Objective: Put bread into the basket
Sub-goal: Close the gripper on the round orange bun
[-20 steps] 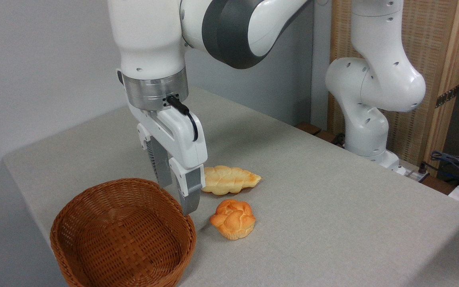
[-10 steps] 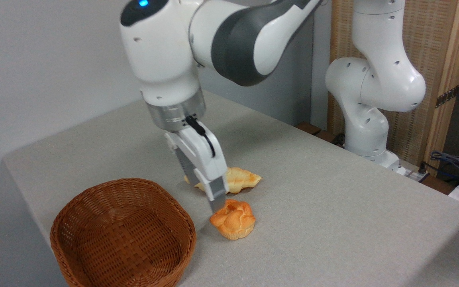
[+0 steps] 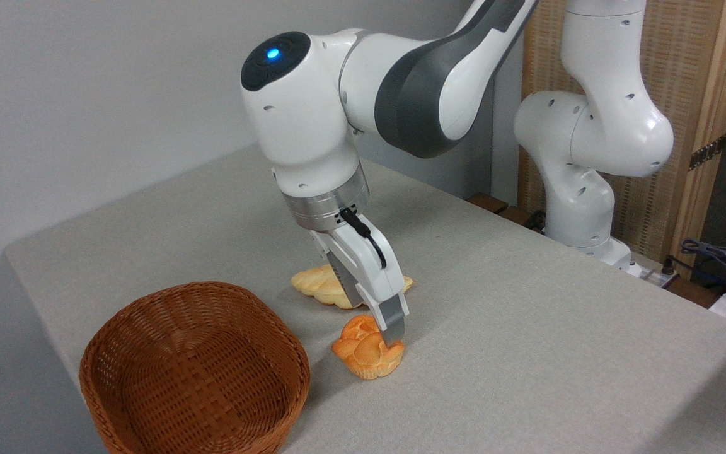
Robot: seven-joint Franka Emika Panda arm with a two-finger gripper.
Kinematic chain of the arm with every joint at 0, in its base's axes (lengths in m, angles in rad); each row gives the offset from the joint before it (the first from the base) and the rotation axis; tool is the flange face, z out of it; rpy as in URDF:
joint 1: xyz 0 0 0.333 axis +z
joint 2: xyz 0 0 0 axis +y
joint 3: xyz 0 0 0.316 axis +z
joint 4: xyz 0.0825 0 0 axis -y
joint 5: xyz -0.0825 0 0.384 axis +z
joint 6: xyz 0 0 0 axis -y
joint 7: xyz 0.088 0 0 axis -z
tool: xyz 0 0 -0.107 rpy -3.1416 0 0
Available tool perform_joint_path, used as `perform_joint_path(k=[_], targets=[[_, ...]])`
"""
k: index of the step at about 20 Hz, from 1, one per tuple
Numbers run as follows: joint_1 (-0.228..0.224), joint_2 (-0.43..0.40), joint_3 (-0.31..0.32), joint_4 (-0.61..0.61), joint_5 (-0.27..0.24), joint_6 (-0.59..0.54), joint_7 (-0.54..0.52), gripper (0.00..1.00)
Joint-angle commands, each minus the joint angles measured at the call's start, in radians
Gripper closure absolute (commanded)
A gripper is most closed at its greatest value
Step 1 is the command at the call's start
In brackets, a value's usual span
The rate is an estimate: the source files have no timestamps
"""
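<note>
Gripper was down at the bun, tilted, pointing down and to the right from the wrist. The near finger sat against the bun's upper right side, its tip overlapping the lumpy top. The other finger was hidden behind the gripper body, so I couldn't tell the jaw spacing or whether the bun was actually clamped (contact on the visible side only).

Bun sat on the surface, upright, paler base down, not lifted. It was just right of the basket, apart from the rim with a strip of bare cloth and shadow between them.

Basket stood near the front left corner of the surface, open side up, nothing visible inside it.

The loaf lay flat behind the bun, apart from it. The gripper body covered its middle, so only the left end and a sliver of the right tip showed.

Arm reached in from the upper right, blue light lit on the joint cap above the wrist. Arm base stood past the right rear edge of the surface, in front of a wood-framed panel. Some cables lay at the far right.
</note>
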Motion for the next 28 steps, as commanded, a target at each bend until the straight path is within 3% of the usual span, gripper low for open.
perform_joint_path(k=[1, 5, 12, 14, 18, 28], targets=[[-0.002, -0.011, 0.007, -0.025, 0.011, 0.056, 0.020, 0.00], [-0.007, -0.002, 0.002, -0.071, 0.066, 0.071, 0.018, 0.00], [-0.007, 0.004, 0.001, -0.073, 0.068, 0.087, 0.012, 0.04], [-0.007, 0.007, -0.003, -0.073, 0.068, 0.088, 0.012, 0.16], [-0.007, 0.012, -0.004, -0.071, 0.059, 0.094, 0.012, 0.55], [-0.007, 0.015, -0.007, -0.070, 0.057, 0.104, 0.017, 0.57]])
